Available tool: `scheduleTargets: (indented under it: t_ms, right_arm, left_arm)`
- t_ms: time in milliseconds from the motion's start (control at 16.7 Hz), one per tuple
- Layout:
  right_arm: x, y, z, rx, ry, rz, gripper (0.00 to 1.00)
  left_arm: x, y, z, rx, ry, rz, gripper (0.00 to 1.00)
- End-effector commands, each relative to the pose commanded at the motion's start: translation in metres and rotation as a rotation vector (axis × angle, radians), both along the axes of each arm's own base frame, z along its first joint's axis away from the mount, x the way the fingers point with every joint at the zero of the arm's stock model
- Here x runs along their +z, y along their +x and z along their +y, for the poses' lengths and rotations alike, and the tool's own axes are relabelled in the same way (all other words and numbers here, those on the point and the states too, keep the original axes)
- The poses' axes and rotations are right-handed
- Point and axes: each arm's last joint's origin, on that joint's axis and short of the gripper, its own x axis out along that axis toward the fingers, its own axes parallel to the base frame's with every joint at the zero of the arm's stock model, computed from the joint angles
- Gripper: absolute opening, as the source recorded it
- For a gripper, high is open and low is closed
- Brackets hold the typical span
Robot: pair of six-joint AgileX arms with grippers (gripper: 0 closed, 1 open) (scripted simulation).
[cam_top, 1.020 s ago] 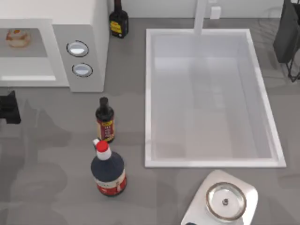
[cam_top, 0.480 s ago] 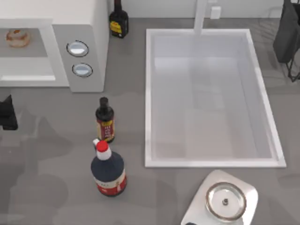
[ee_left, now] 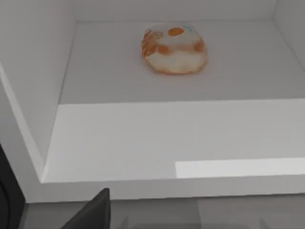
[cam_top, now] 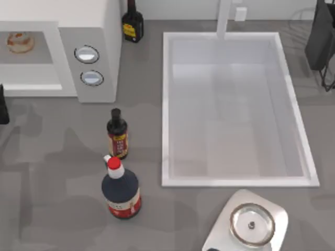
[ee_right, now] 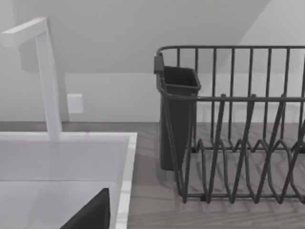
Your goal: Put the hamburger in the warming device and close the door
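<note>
My left gripper (cam_top: 2,104) sat at the table's far left edge, just in front of the warming device (cam_top: 99,21). I could not tell how its jaws stood, though it carried nothing I could see. The hamburger (cam_top: 20,42) lay on the floor of the open cavity, towards the back, alone and apart from the walls. I judged the loading step done, with only the door left to shut. The next move called for getting behind the door's panel and swinging it across the opening until it sat flush beside the two knobs (cam_top: 86,54).

Further right, a small dark bottle (cam_top: 117,133) and a round red-capped bottle (cam_top: 121,191) stood in front of the knob panel. I thought them near enough to mind, but out of the door's sweep. Another dark bottle (cam_top: 132,23) stood behind the microwave's right corner. Then came the sink (cam_top: 166,104) and a white stand with a metal dish (cam_top: 251,224). My right gripper (ee_right: 90,217) stayed parked by the dish rack (ee_right: 238,143), its jaws likewise unreadable.
</note>
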Motion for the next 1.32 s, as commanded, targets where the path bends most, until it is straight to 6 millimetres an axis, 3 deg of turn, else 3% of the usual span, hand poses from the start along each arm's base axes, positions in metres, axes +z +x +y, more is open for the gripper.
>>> scheduleTargets:
  t_ms: [360,780,1020,1320]
  right_arm:
    - [0.000,0.000,0.000,0.000,0.000,0.000,1.00]
    - [0.000,0.000,0.000,0.000,0.000,0.000,1.00]
    - [0.000,0.000,0.000,0.000,0.000,0.000,1.00]
    - [0.000,0.000,0.000,0.000,0.000,0.000,1.00]
  left_arm:
    - [0.041,-0.006,-0.002,0.001,0.002,-0.002,1.00]
    - [0.044,-0.011,-0.004,0.004,0.003,-0.006,1.00]
    - [0.061,-0.035,-0.019,0.010,0.017,-0.057,1.00]
    - [0.068,-0.084,-0.043,0.021,0.020,-0.109,1.00]
